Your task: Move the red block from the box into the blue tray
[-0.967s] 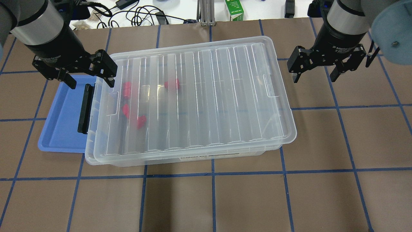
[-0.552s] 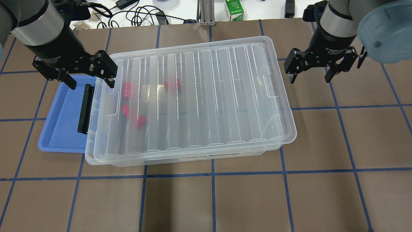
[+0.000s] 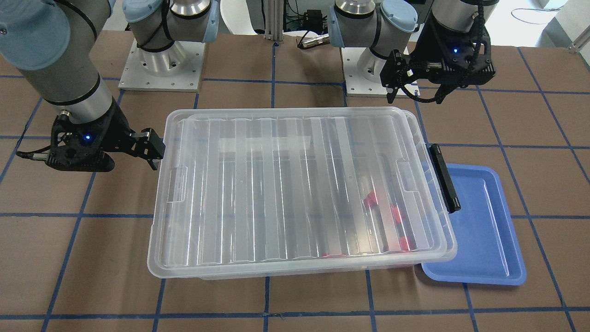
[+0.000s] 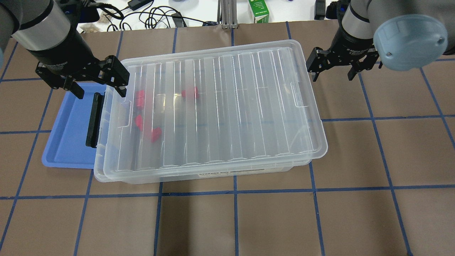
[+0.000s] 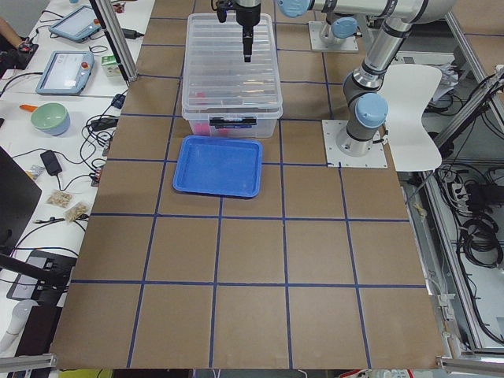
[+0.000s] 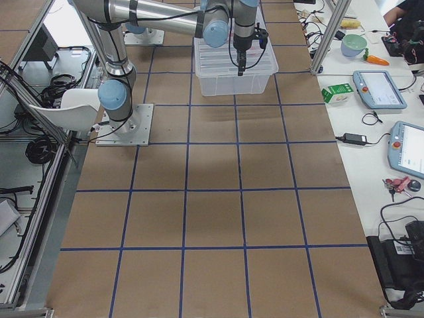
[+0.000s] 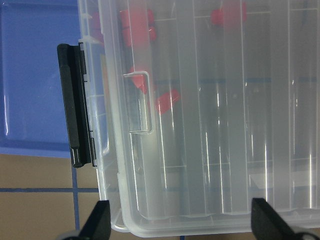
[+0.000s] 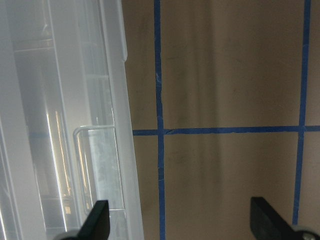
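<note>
Table, brown with a blue tape grid, carries one clear box, closed under one ribbed lid. One blue tray lies just beside the box's end that bears one black clip handle. There are two hands: the left hand hovers with fingers spread apart over the box's far corner by the tray, and the right hand, also spread, hangs above the table off the opposite end. Four red blocks show through the lid, inside the box near the tray end.
</note>
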